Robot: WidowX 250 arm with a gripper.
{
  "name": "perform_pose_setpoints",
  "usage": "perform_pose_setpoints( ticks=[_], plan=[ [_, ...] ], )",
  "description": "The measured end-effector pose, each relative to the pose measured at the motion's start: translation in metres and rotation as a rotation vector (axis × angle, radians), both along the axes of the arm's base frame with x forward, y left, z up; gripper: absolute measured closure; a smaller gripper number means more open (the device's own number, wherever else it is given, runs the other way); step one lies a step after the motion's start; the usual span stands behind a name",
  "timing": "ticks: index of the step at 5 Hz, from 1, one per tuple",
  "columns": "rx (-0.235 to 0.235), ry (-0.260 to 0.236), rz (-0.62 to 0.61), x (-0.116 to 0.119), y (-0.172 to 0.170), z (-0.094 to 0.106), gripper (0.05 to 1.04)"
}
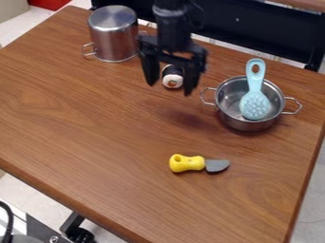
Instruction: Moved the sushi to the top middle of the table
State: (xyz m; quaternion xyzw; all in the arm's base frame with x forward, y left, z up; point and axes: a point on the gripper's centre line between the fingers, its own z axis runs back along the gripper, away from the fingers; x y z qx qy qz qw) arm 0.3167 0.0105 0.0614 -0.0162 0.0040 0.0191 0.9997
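Yellow-handled knife (pixel 187 163) nearest, five o'clock on table (pixel 82 118). Gripper (pixel 170 88): fingers spread, above wood. Sushi (pixel 173 78) at table's twelve o'clock, seen between fingers, slightly toward twelve from tips; long axis likely twelve-to-six.

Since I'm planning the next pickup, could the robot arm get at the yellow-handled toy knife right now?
Probably yes: the gripper hangs open above the table, and the knife lies uncovered with nothing against it.
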Motion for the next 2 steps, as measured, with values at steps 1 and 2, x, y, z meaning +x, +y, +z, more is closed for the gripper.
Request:
perform_pose_setpoints(
  ticks=[1,2],
  plan=[
    [-0.008,0.016,-0.07,-0.016,-0.02,-0.006,0.083],
    [-0.007,0.021,-0.116,-0.025,-0.035,-0.01,0.083]
  ],
)
